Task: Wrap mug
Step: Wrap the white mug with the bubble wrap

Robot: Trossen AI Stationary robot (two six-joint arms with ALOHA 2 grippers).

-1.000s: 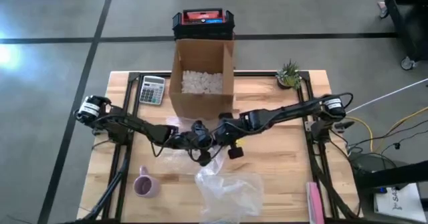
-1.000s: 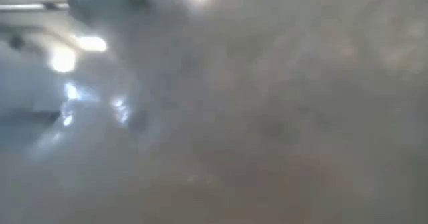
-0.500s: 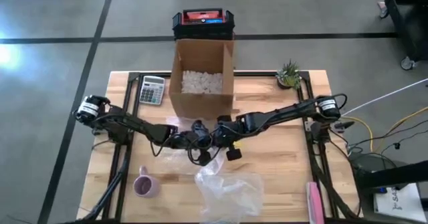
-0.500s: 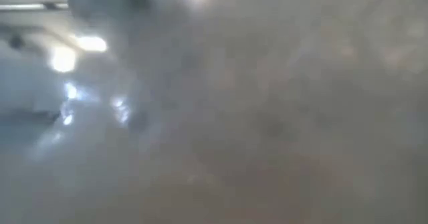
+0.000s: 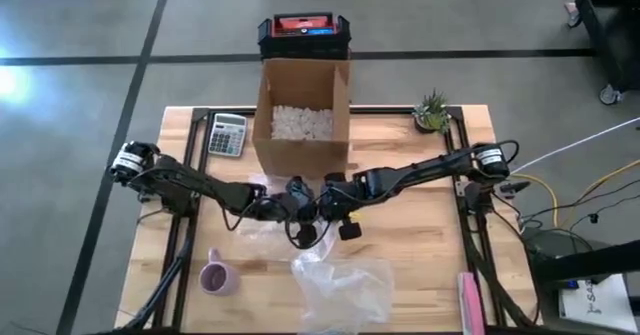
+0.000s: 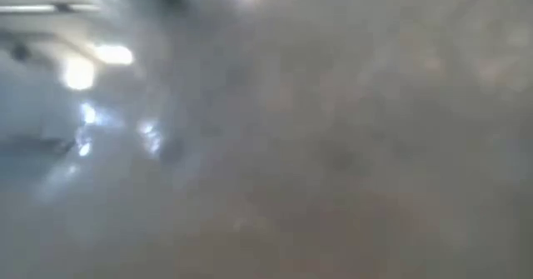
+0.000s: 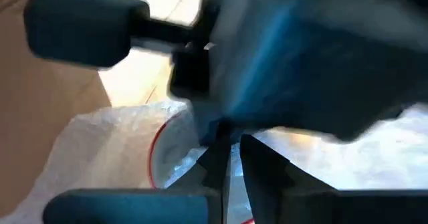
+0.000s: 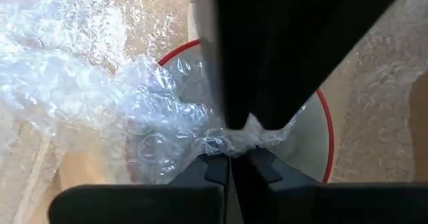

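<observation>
From above, both dark arms meet in the middle of the wooden desk (image 5: 420, 245), just in front of the open brown cardboard box (image 5: 302, 115) with white packing bits inside. The left tool (image 5: 300, 215) and the right tool (image 5: 322, 213) are almost touching. A pink mug (image 5: 215, 276) stands apart near the left front of the desk. A loose sheet of clear bubble wrap (image 5: 345, 287) lies at the front. A grey calculator (image 5: 227, 134) and a small green plant (image 5: 433, 110) sit at the back.

The low view shows only a grey blur.

In the left wrist view, a white mug with a red rim (image 7: 175, 150) sits in bubble wrap; the left tool's fingers are together, seemingly pinching wrap.

In the right wrist view, the right tool (image 8: 231, 158) is squeezed tight on a bunch of bubble wrap over the mug's open top (image 8: 314, 150).

The wrap is soft, light and slippery, so it could slide out. The mug is hard and could break. Hold the wrap by a thick bunch.
</observation>
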